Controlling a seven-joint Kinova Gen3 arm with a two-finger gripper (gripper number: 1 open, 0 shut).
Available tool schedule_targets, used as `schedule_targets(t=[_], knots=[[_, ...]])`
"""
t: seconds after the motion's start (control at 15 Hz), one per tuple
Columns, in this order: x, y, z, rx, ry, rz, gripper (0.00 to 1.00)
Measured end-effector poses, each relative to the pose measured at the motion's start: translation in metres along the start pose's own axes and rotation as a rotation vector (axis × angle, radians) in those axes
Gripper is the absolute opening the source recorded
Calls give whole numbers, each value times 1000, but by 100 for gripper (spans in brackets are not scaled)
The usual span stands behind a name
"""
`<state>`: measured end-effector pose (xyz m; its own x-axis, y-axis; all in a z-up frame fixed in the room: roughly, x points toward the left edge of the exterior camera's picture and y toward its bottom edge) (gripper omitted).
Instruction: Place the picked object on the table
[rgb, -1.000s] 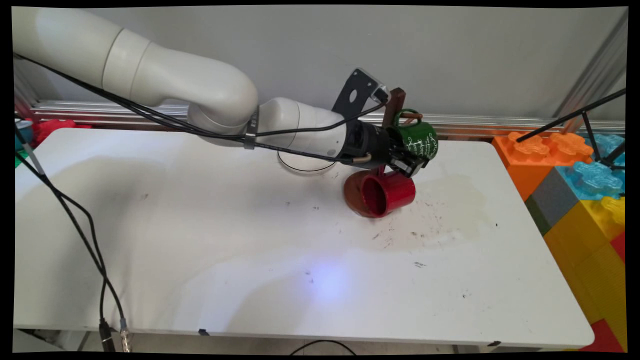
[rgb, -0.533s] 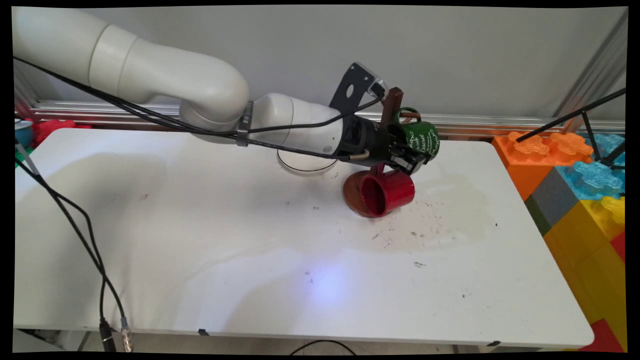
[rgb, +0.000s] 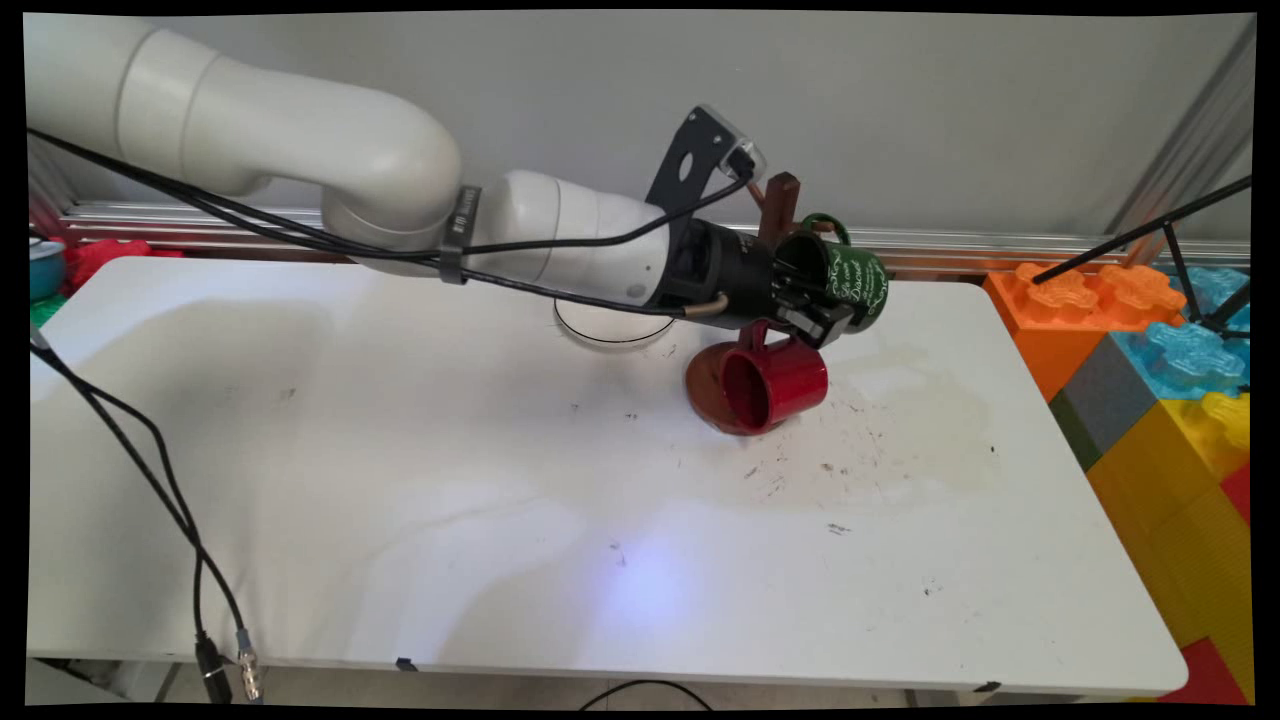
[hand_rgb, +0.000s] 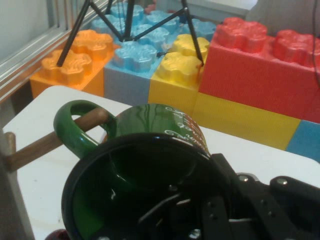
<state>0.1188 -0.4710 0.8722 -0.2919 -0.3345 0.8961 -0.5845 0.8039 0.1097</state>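
My gripper (rgb: 818, 312) is shut on the rim of a green mug (rgb: 852, 280) with white lettering, held on its side above the table's far right. One finger is inside the mug (hand_rgb: 145, 165) and the other is outside its wall. The mug's handle (hand_rgb: 75, 125) is looped around a wooden peg (hand_rgb: 45, 145) of a brown mug tree (rgb: 781, 205). A red mug (rgb: 778, 385) hangs just below, mouth facing the camera, over the tree's round brown base (rgb: 703, 385).
A clear round dish (rgb: 610, 328) sits behind the arm. Large toy blocks (rgb: 1150, 370) in orange, blue, yellow and red stand off the table's right edge, with black tripod legs (rgb: 1150, 230) over them. Black cables (rgb: 150, 460) hang at the left. The table (rgb: 400, 480) is stained near the mugs.
The gripper has carried the green mug slightly up and to the right along the peg, and the mug now lies more on its side. The red mug has stayed put.
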Motion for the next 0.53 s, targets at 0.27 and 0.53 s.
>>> schedule_targets(t=[0.27,0.53], knots=[[4,7,-14,-35,9,21,0],[6,13,-30,-76,16,51,0]])
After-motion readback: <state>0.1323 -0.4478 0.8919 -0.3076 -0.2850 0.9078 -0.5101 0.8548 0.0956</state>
